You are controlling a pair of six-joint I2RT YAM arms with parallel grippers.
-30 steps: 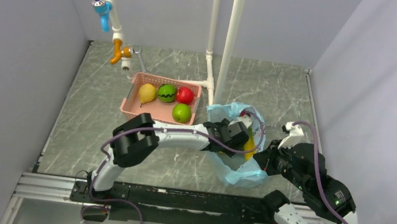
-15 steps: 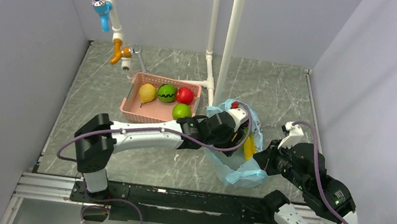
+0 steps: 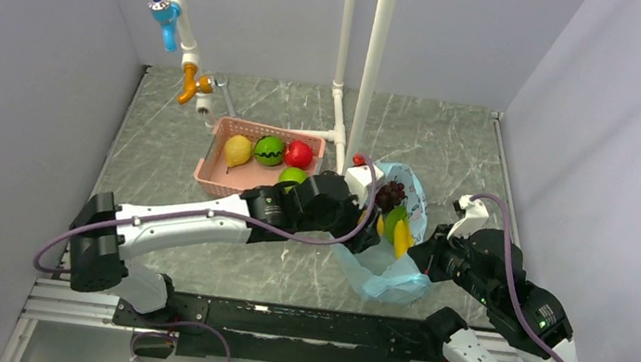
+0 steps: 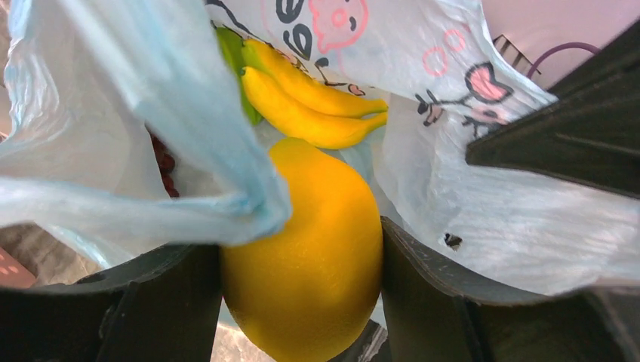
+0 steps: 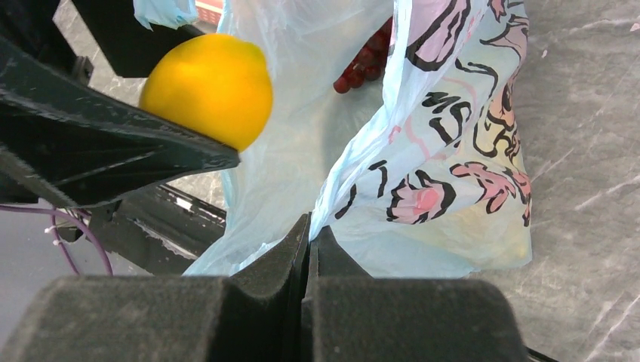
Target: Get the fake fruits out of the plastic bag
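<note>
The light-blue plastic bag (image 3: pixel 383 278) stands open right of centre. My left gripper (image 3: pixel 366 217) is at the bag's mouth, shut on the orange (image 4: pixel 309 249), which also shows in the right wrist view (image 5: pixel 207 87). Yellow bananas (image 4: pixel 309 105) and dark purple grapes (image 3: pixel 390 193) lie inside the bag. My right gripper (image 5: pixel 309 234) is shut on the bag's near rim (image 5: pixel 438 151) and holds it up. The yellow pear (image 3: pixel 237 149), watermelon (image 3: pixel 269 149), red apple (image 3: pixel 299 153) and green apple (image 3: pixel 292 175) sit in the pink basket (image 3: pixel 215 170).
Two white upright pipes (image 3: pixel 372 66) stand just behind the bag. A pipe with a blue valve (image 3: pixel 166 11) and an orange tap (image 3: pixel 189 84) hangs at the back left. Grey walls close in both sides.
My left gripper has drawn back to the left, out of the bag to its mouth, with the orange in it. The grapes and bananas now show. The right gripper has held still.
</note>
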